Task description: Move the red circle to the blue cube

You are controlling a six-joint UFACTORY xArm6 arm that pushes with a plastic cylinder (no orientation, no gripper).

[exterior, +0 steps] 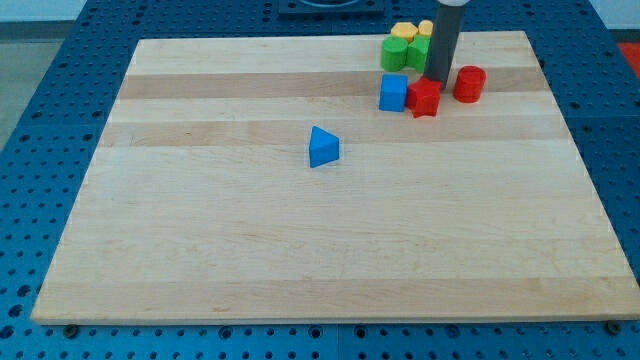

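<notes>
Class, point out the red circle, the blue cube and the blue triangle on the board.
red circle (470,83), camera view, front face.
blue cube (393,93), camera view, front face.
blue triangle (322,148), camera view, front face.

Rod partly hiding the far blocks
The rod is covering part of the green block (418,52); its top is running off the view's top.

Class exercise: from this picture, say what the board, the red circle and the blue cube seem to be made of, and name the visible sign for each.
Board: pale wood, seemingly glued strips; grain and lengthwise bands show, matte finish.
Red circle: probably plastic or painted wood; uniform bright colour, smooth faces, no grain visible.
Blue cube: likewise, solid even blue with a slight sheen; the picture cannot settle which.
</notes>
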